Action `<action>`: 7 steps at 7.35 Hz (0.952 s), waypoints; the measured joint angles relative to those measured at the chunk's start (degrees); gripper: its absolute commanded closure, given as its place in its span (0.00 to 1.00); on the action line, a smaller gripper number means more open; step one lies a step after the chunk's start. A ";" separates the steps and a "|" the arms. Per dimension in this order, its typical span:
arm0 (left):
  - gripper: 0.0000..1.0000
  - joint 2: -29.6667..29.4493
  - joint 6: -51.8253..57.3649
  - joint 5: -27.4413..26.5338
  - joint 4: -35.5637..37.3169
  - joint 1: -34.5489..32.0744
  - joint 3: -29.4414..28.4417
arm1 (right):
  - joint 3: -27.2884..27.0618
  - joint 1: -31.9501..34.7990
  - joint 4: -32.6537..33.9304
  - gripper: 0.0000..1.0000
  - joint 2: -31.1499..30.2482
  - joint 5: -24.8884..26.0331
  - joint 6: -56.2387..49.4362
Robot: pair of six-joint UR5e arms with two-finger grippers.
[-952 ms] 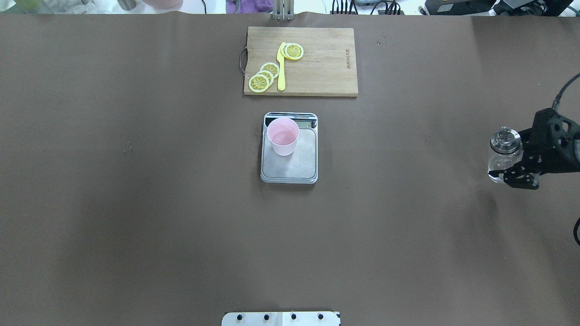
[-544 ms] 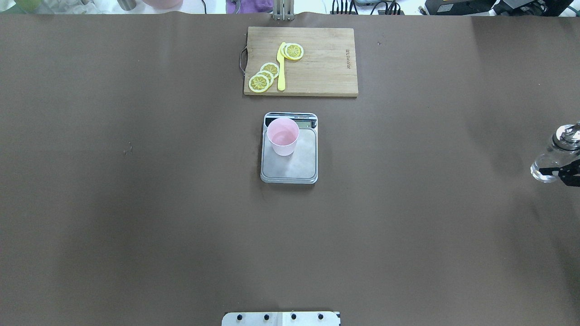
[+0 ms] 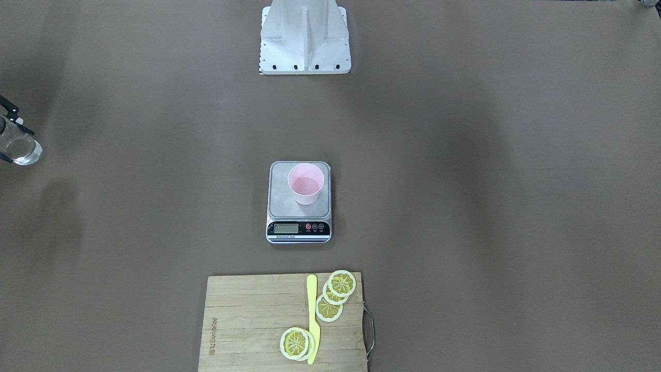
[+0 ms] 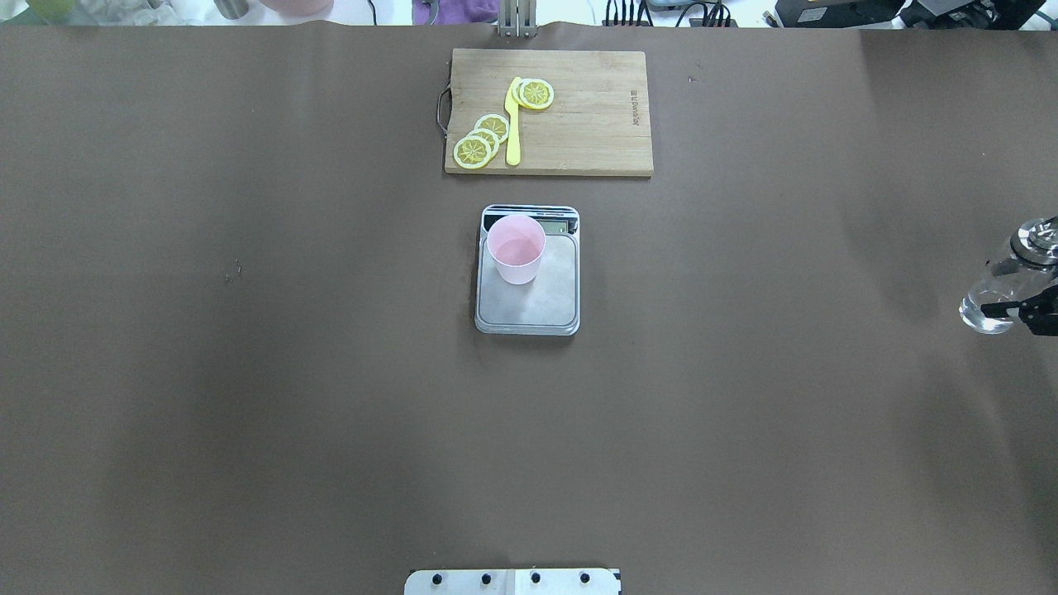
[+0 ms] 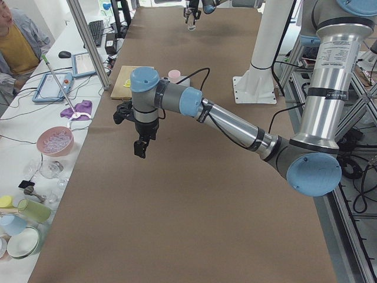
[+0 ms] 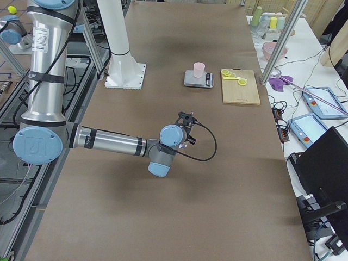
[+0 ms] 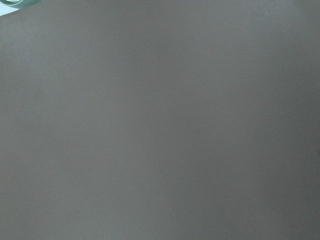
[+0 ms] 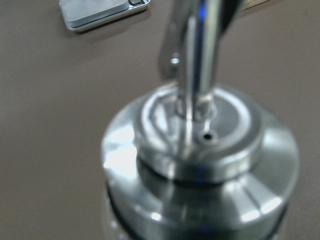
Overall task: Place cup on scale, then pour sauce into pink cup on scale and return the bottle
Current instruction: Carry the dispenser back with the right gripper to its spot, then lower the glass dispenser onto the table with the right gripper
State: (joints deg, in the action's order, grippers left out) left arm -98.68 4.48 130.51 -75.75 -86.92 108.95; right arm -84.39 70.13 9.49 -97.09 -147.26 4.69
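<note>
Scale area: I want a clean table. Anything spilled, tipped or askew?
Nothing stands out. The cup stands upright on the scale, no puddle around it; the right gripper holds the bottle.

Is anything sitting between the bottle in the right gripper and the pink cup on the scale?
Nothing visible does. The right gripper holds the bottle far out on the robot's right, the cup stands on the scale mid-table, and only bare table shows between them. The cutting board lies beyond the scale, off that line.
</note>
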 measured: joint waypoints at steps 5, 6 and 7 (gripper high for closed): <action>0.02 0.23 0.00 -0.05 0.08 0.00 0.95 | 4.95 -4.76 -6.79 1.00 5.13 4.39 7.64; 0.02 0.23 0.00 -0.02 0.08 0.00 0.95 | 8.14 -7.63 -10.18 1.00 7.76 5.95 7.62; 0.02 0.24 0.00 0.00 0.08 0.00 0.96 | 11.00 -9.45 -12.77 1.00 9.72 6.82 7.79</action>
State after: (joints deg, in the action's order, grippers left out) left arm -98.44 4.48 130.51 -75.67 -86.93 109.92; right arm -73.39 60.68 -3.28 -87.36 -140.45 12.49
